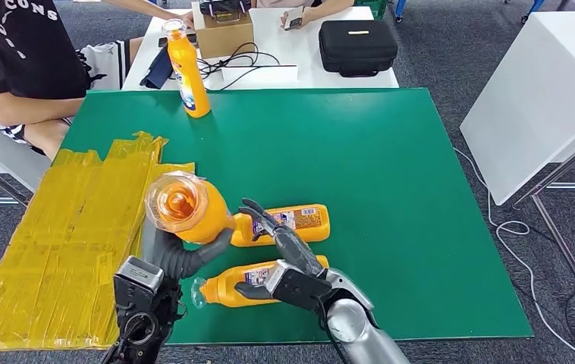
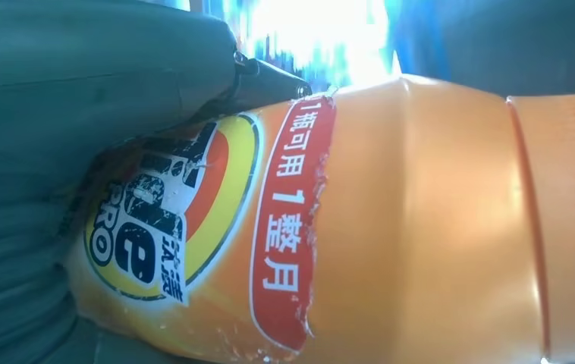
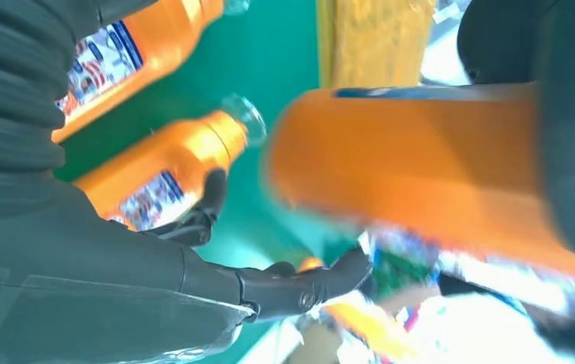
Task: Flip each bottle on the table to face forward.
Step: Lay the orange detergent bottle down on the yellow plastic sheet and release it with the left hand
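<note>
The left hand (image 1: 182, 254) grips a lifted orange plastic bottle with a clear cap (image 1: 186, 208), held above the near-left part of the green worktop (image 1: 391, 174) with the cap toward the camera; in the left wrist view its red-and-yellow label (image 2: 216, 227) faces the lens. The right hand (image 1: 284, 258) holds nothing, fingers spread, hovering over two more orange bottles lying on their sides. The farther lying bottle (image 1: 300, 224) shows its label upward and sits just beside the held one; the nearer lying bottle (image 1: 231, 288) lies close to the worktop's front edge, cap pointing left, partly under the right hand. A fourth orange bottle (image 1: 186, 68) stands upright near the far-left edge. A sheet of crinkled yellow tape (image 1: 64, 235) covers the left side, its right border just beside the lying bottles. The right half of the green surface is open. A person in a black shirt (image 1: 19, 53) sits at the far-left corner. Behind the far edge, a white table (image 1: 300, 53) carries a black case (image 1: 356, 45) and a cardboard box (image 1: 224, 34).
</note>
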Robot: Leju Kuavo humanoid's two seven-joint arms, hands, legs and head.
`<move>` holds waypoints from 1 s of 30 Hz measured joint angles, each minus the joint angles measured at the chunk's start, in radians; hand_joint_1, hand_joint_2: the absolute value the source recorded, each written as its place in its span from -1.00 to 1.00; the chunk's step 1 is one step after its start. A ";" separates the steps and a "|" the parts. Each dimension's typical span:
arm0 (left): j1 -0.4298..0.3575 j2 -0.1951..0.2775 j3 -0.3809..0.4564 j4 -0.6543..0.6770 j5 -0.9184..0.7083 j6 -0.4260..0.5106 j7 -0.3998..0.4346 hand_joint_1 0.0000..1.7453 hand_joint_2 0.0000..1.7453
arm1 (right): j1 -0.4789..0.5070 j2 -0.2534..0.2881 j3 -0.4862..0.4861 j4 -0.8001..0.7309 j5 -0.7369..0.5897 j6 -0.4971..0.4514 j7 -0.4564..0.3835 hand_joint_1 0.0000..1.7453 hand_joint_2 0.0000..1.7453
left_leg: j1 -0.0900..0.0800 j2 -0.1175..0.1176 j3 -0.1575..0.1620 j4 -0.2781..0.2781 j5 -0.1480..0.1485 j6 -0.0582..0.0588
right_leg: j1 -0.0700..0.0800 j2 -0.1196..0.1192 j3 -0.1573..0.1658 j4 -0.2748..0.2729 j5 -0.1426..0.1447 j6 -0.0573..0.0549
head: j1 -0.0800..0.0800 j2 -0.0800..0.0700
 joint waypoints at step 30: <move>-0.485 0.222 -0.084 0.477 -1.193 -0.065 0.573 1.00 1.00 | 0.117 -0.110 -0.045 -0.387 -0.144 -0.018 -0.064 -1.00 1.00 | 0.000 0.002 0.001 0.000 0.001 -0.002 | -0.001 0.004 -0.001 0.003 0.000 0.000 | 0.000 0.000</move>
